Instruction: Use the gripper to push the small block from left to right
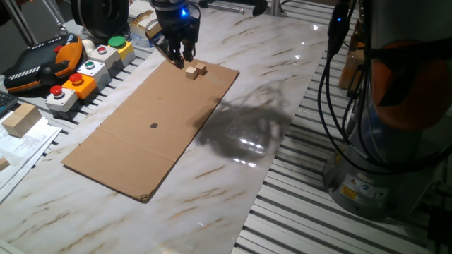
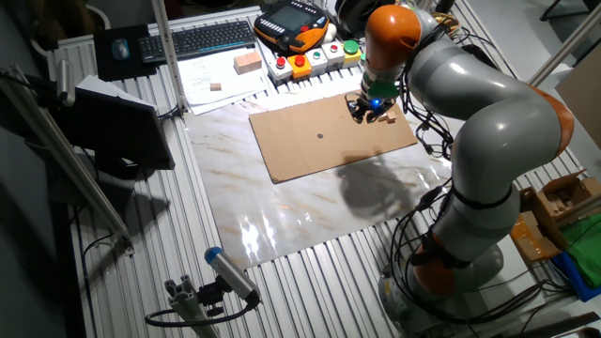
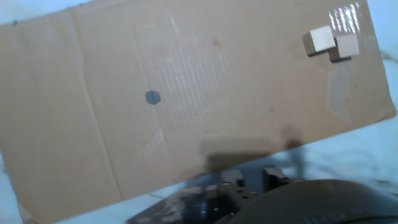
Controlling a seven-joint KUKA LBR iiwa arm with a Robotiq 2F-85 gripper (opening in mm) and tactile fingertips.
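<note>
No readable text, labels or numbers on anything here.

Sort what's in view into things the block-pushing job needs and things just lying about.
Job:
gripper
two small wooden blocks, side by side
cardboard sheet they lie on

Lying about:
button boxes
orange-and-black pendant
keyboard
larger wooden block

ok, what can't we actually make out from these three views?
- Tool jaw state: too small in one fixed view; the fingers are lost against the arm in the other fixed view.
- Hand view: the tool is a dark blur along the bottom edge; the blocks sit far off.
</note>
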